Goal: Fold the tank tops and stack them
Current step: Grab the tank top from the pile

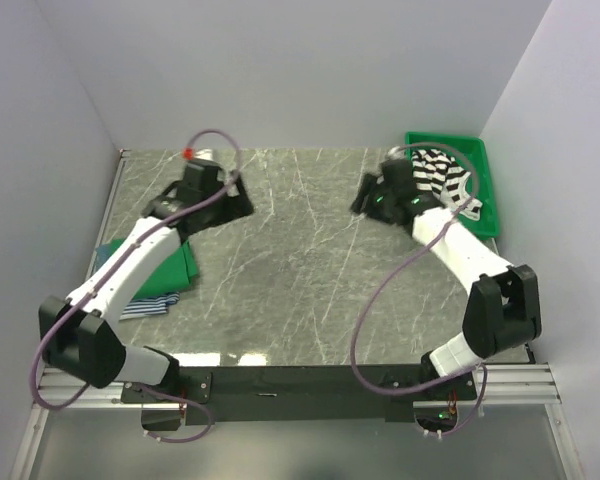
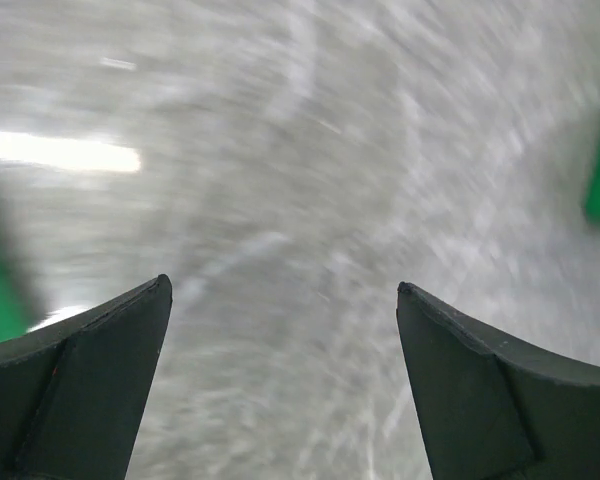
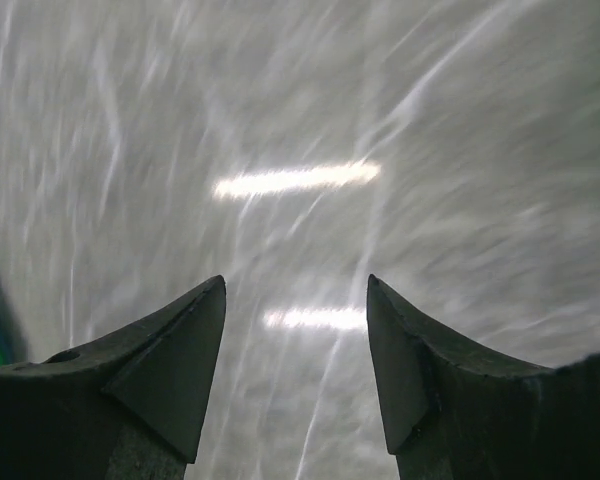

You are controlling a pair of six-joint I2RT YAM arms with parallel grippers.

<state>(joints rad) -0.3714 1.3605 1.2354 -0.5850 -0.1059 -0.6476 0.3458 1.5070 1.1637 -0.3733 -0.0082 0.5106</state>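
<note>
Left gripper point(image 2: 280, 290): your fingers are spread wide with nothing between them, just blurred marble tabletop point(image 1: 300, 270) underneath.
Right gripper point(image 3: 295, 285): fingers parted too and holding nothing, over bare table, close to the bin.
Green tank top point(image 1: 170, 272): folded flat on top of the pile at your left edge, partly hidden by the left arm point(image 1: 130, 262).
Blue-white striped tank top point(image 1: 145, 308): peeking out under the green one on the near side.
Black-and-white striped tank top point(image 1: 438, 172): crumpled in the green plastic bin point(image 1: 488, 195) in the far right corner, just behind your right gripper.
</note>
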